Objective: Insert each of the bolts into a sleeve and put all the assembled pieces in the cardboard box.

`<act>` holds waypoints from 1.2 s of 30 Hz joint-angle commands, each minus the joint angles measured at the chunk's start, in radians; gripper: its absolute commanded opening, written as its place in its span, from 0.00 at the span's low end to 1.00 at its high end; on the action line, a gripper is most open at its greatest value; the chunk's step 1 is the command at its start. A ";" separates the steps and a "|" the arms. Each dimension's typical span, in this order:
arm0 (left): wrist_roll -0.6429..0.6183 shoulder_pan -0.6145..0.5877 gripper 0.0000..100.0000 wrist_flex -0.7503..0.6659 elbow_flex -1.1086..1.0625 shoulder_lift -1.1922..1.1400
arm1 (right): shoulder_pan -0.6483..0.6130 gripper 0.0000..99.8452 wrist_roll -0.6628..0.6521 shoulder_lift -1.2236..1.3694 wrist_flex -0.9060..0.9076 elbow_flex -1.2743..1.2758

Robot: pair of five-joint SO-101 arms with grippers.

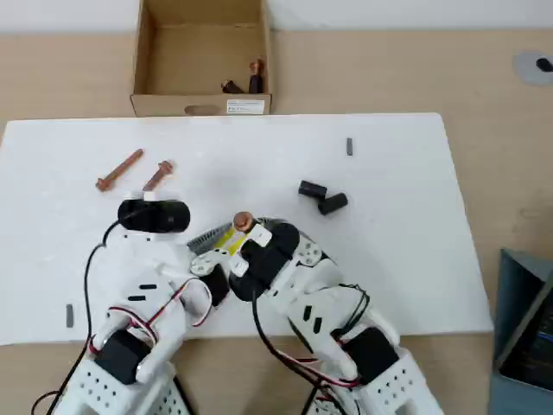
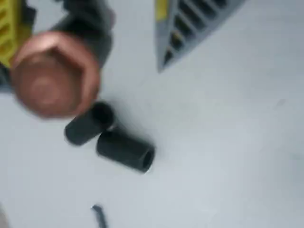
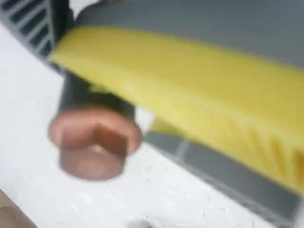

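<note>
My right gripper point(image 1: 247, 232) is shut on a black sleeve with a copper bolt point(image 1: 243, 222) pushed into it, held above the middle of the white mat point(image 1: 415, 259). The right wrist view has the bolt head point(image 3: 92, 142) under a yellow finger point(image 3: 190, 85). My left gripper point(image 1: 216, 239) is open just left of it; its grey finger point(image 2: 190, 28) stands apart from the bolt head point(image 2: 54, 73). Two loose black sleeves point(image 1: 313, 188) point(image 1: 333, 203) lie to the right, seen again as sleeves point(image 2: 88, 124) point(image 2: 126, 150). Two bolts point(image 1: 119, 169) point(image 1: 158, 175) lie at far left.
The open cardboard box point(image 1: 200, 105) stands beyond the mat's far edge, with assembled pieces point(image 1: 255, 76) in its right corner. Small grey strips point(image 1: 349, 147) point(image 1: 69, 316) lie on the mat. A grey bin point(image 1: 523, 328) stands off the mat at right.
</note>
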State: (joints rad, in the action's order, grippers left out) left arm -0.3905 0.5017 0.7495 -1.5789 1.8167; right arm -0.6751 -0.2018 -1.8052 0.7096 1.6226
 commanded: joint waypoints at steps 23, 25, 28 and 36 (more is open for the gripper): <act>-0.008 -0.224 0.01 0.229 0.408 0.005 | 0.047 0.01 0.003 -0.119 -0.021 -0.053; -0.006 -0.290 0.00 0.229 0.396 0.005 | 0.094 0.01 0.025 -0.117 -0.021 -0.058; 0.041 -0.396 0.00 0.229 0.336 0.005 | 0.170 0.01 0.081 -0.111 -0.017 -0.062; 0.345 -0.611 0.00 0.221 0.060 0.005 | 0.254 0.01 0.210 -0.104 0.143 -0.174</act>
State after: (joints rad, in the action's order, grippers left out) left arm -0.1204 -0.0583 0.9720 -1.4622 1.8182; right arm -0.4450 -0.0161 -1.8067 0.8309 1.5597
